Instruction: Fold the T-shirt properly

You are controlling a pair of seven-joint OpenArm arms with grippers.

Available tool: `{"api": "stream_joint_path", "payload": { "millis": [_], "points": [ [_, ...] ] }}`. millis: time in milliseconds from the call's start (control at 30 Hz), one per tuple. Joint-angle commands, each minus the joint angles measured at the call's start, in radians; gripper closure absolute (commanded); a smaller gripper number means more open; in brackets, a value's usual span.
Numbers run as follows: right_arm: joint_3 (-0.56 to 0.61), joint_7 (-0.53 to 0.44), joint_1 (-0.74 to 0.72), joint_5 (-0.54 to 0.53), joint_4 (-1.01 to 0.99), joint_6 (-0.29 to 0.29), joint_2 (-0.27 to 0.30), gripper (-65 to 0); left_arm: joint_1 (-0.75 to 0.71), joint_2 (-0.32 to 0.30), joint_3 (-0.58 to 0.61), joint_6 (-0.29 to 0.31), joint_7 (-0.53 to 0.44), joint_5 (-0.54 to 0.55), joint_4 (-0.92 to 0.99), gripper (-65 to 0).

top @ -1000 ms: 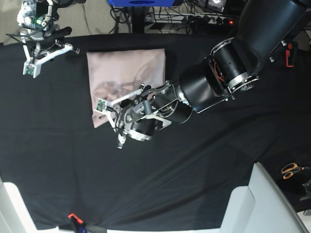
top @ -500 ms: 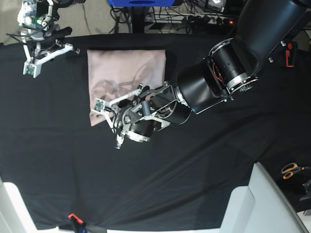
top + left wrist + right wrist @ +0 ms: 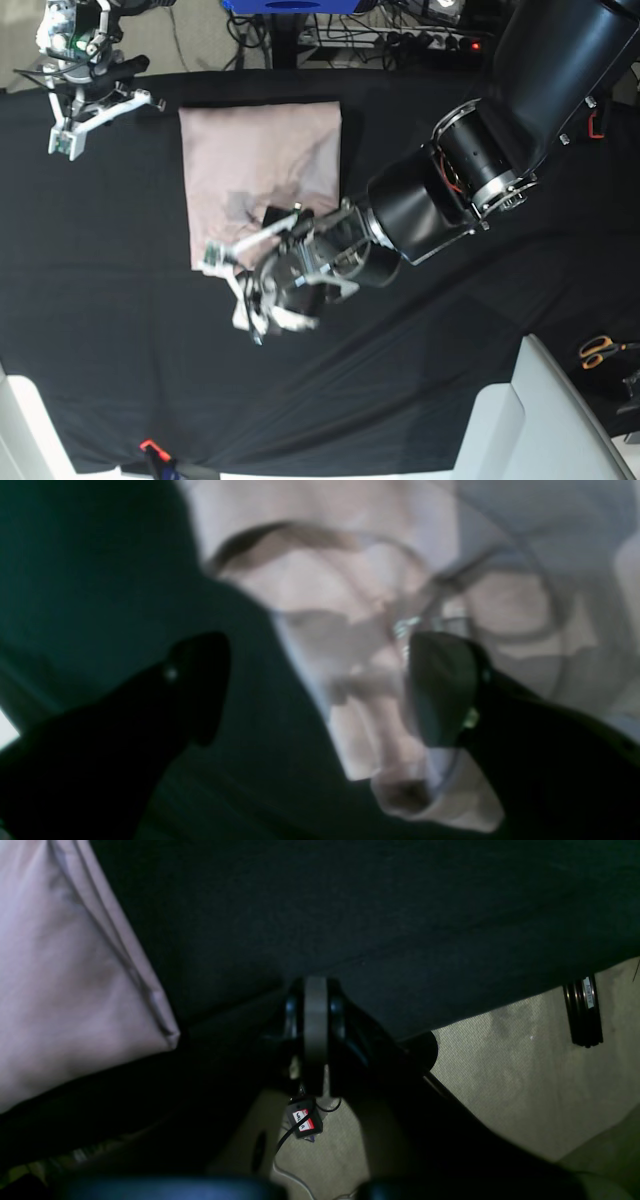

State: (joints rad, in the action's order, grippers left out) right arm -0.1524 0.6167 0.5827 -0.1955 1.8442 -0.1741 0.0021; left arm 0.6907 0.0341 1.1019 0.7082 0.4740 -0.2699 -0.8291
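The pale pink T-shirt (image 3: 262, 165) lies folded into a rectangle on the black tablecloth (image 3: 120, 330), left of centre. My left gripper (image 3: 233, 285) hovers at about the middle of the shirt's near edge. In the left wrist view the left gripper (image 3: 320, 685) is open, its dark fingers (image 3: 200, 680) wide apart above the T-shirt's (image 3: 360, 595) creased edge, holding nothing. My right gripper (image 3: 65, 125) is at the far left, apart from the shirt. In the right wrist view the right gripper (image 3: 315, 1015) is shut and empty over the cloth's edge, with a T-shirt (image 3: 65, 990) corner to its left.
Orange-handled scissors (image 3: 600, 350) lie at the right edge. A white bin-like object (image 3: 530, 420) stands at the near right. Cables and a power strip (image 3: 420, 40) run behind the table. Floor (image 3: 525, 1065) shows past the cloth's edge in the right wrist view.
My left gripper has opened, let go of the shirt's near edge and moved back toward the near side. The shirt now lies flat. The right arm has not moved.
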Motion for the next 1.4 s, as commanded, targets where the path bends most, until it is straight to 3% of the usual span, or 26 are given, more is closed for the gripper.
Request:
{"api": "stream_joint_path", "payload": {
  "millis": [0,100,233,300,367,467,733,1033,1167,1367],
  "points": [
    [-0.002,-0.014,0.007,0.006,0.015,0.000,0.005,0.0,0.048,0.016,-0.050,-0.010,-0.001,-0.006,-0.020,-55.5],
    [-0.002,-0.014,0.007,0.006,-0.010,0.000,0.005,0.0,0.042,0.025,-0.185,-0.010,0.025,-0.013,-0.126,-55.1],
    [-0.002,-0.019,0.006,0.006,-0.050,0.000,0.005,0.0,-0.032,0.020,-0.316,-0.010,0.237,-0.006,-0.405,-54.8],
    [-0.002,-0.019,0.006,0.006,-0.047,0.000,0.005,0.0,-0.101,-0.009,-0.340,-0.010,0.323,-0.009,-0.542,-50.7],
    [-0.006,-0.019,0.006,0.006,-0.042,0.002,0.005,0.0,-0.190,-0.056,-0.345,-0.010,0.365,-0.013,-0.669,-34.2],
    [-0.008,-0.021,0.009,0.006,-0.042,0.002,0.008,0.0,-0.306,-0.124,-0.348,-0.010,0.368,-0.016,-0.754,0.0],
    [-0.008,-0.022,0.018,0.006,-0.042,0.002,0.009,0.0,-0.480,-0.188,-0.510,-0.010,0.368,-0.018,-0.770,0.0],
    [-0.008,-0.022,0.020,0.006,-0.042,0.002,0.011,0.0,-0.529,-0.244,-0.526,-0.010,0.365,-0.018,-0.760,0.0],
    [-0.008,-0.022,0.020,0.006,-0.042,0.002,0.011,0.0,-0.523,-0.250,-0.520,-0.055,0.361,-0.018,-0.685,0.0],
    [-0.008,-0.022,0.020,0.008,-0.042,0.002,0.011,0.0,-0.521,-0.242,-0.527,-0.091,0.231,-0.016,-0.589,0.0]
  ]
}}
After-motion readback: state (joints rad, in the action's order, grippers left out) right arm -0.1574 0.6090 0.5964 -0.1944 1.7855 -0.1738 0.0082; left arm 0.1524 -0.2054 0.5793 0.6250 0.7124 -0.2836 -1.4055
